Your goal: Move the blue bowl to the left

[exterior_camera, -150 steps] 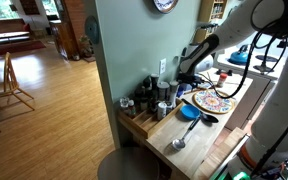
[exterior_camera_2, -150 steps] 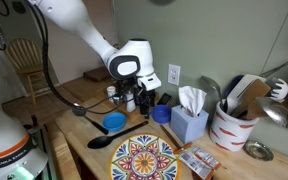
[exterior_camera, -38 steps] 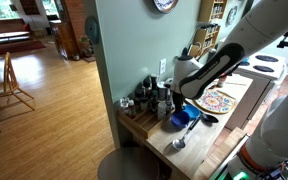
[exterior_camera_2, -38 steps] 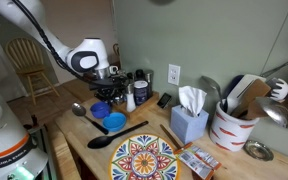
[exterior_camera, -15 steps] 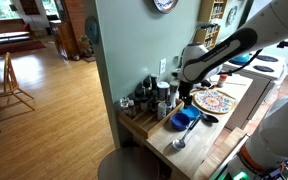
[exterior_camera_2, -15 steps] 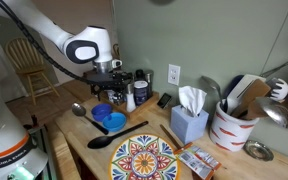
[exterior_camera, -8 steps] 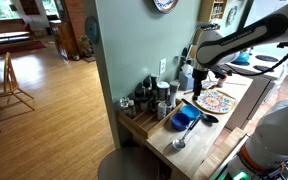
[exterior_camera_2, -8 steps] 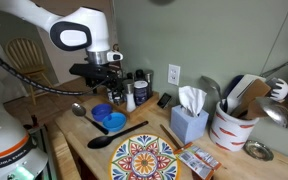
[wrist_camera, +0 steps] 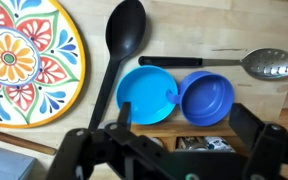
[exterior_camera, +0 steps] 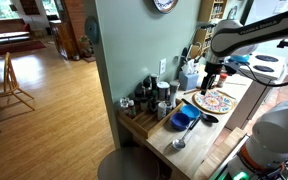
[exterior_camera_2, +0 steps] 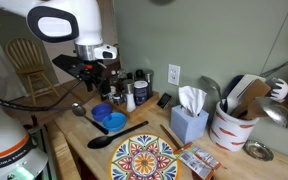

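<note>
patterned plate [wrist_camera: 14, 60] cropped, black spoon [wrist_camera: 124, 40] partly hidden

A grey-green wall [exterior_camera: 124, 50] rises along the far edge of the wooden tabletop [exterior_camera: 209, 142], with a white outlet [exterior_camera_2: 173, 74] on it. Beyond lie a polished wood floor [exterior_camera: 54, 115], a wooden chair [exterior_camera: 8, 85] and daylit windows [exterior_camera: 4, 8].

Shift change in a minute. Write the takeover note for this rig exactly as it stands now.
Claw: open, empty, raised above the counter.
Blue bowl: upright on the counter, touching the flat blue dish. It sits just below the slotted metal spoon in the wrist view, and the dish lies between it and the patterned plate.
Done: bowl set down and released.
Left: probably only to confirm the spot is far enough left and pull the arm clear.
</note>
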